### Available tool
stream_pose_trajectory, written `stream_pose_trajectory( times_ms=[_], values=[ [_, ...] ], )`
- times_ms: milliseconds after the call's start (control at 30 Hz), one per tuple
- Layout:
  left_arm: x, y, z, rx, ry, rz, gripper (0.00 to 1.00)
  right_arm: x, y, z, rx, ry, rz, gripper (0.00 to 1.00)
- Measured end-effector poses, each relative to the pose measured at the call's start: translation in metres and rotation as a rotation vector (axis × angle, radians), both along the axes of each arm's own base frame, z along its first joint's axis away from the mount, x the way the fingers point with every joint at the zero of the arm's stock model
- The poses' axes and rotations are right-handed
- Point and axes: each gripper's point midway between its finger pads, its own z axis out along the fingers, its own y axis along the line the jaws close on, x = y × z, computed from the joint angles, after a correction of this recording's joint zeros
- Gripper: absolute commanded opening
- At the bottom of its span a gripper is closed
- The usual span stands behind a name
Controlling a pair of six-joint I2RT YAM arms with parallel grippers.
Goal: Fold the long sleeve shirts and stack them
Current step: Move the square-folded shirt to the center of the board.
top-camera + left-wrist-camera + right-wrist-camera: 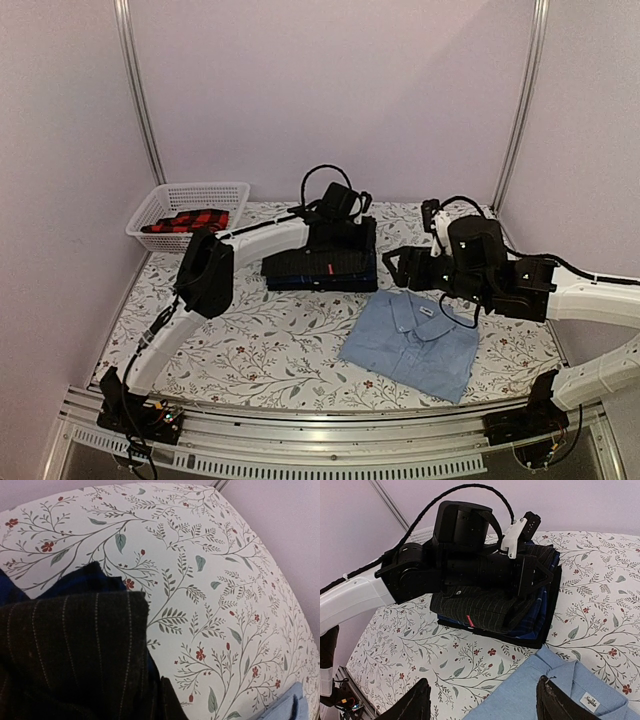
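Nearest me, the light blue shirt [410, 345] lies folded flat on the flowered table [250, 340], front right, collar up and a label showing inside the neck. It sits alone, apart from the other shirts.

The right gripper [483, 680] hangs just above that shirt's collar end. Its two fingers [417, 702] are spread wide with nothing between them. In my right wrist view one finger is over bare tablecloth and the other over blue cloth. I see no contact with the shirt.

Further back, mid-table, is the stack. The black pinstripe shirt [485, 607] is folded on top of the dark navy shirt [85, 580]. Navy edges stick out under the pinstripe at the side and at one corner. The top fold looks a bit bunched and not squared up.

The left arm reaches across the top of this stack. The left gripper [540, 575] is down at the stack's right-hand edge, against the pinstripe cloth. My left wrist view shows pinstripe fabric up close at the lower left and no fingers show, so I cannot tell how far the jaws are apart or whether they hold the cloth.

Far left corner holds a white lattice basket [165, 200] with a red and black checked cloth [190, 220] in it.
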Motion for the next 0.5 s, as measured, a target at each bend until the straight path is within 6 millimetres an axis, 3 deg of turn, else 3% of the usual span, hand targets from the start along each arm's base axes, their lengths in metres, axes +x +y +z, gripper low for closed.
stream_pose_trajectory(
  times_ms=[100, 233, 400, 500],
  values=[
    [-0.001, -0.007, 0.000, -0.039, 0.007, -0.019, 0.41, 0.000, -0.005, -0.006, -0.019, 0.020, -0.024, 0.72],
    [-0.003, -0.014, 0.008, -0.089, 0.012, -0.037, 0.59, -0.001, -0.012, -0.016, -0.031, 0.059, -0.060, 0.73],
    [-0.009, -0.019, 0.024, -0.130, 0.015, -0.070, 0.68, -0.006, -0.025, -0.044, -0.056, 0.137, -0.105, 0.74],
    [-0.017, -0.020, 0.048, -0.155, 0.008, -0.096, 0.71, -0.010, -0.034, -0.063, -0.076, 0.188, -0.136, 0.76]
  ],
)
